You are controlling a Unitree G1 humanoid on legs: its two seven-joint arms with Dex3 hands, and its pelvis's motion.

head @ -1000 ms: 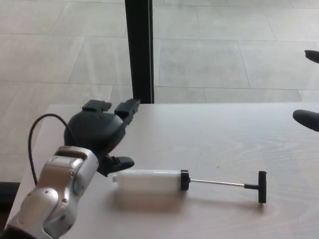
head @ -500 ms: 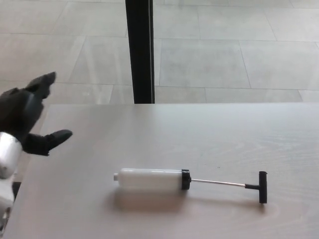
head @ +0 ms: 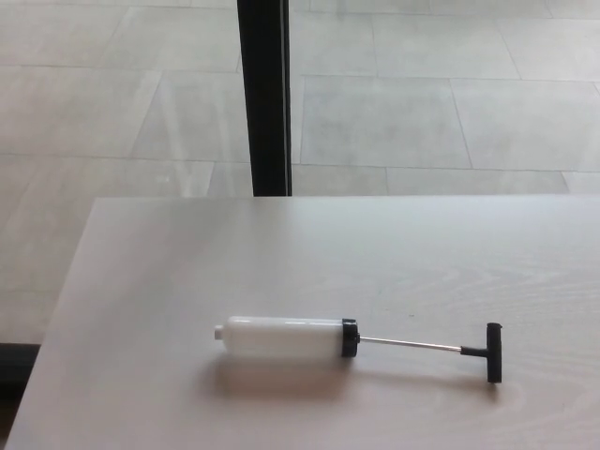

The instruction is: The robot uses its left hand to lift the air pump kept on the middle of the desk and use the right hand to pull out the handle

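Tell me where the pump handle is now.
In the head view, the black handle lies on the desk, lower right, at the rod's end, away from the white barrel.

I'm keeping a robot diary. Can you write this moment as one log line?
air pump: lying on desk | handle: pulled out on rod | left hand: not in view | right hand: not in view
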